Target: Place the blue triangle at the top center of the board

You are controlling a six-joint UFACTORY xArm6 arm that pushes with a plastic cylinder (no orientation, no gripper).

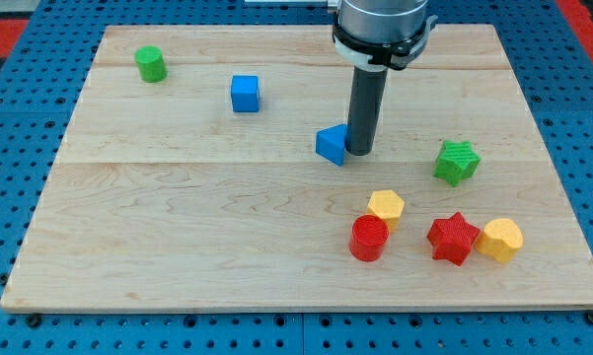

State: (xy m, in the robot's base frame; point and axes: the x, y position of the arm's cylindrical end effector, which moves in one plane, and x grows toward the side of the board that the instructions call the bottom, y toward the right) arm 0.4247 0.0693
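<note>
The blue triangle (pixel 331 144) lies near the middle of the wooden board (pixel 178 217), a little right of centre. My tip (pixel 360 151) stands right beside it, on its right side, touching or almost touching it. The dark rod rises from there to the arm at the view's top.
A blue cube (pixel 245 94) sits up and left of the triangle. A green cylinder (pixel 151 63) is at the top left. A green star (pixel 457 162) is to the right. A yellow hexagon (pixel 386 207), red cylinder (pixel 369 238), red star (pixel 453 238) and a yellow heart (pixel 500 239) cluster at the lower right.
</note>
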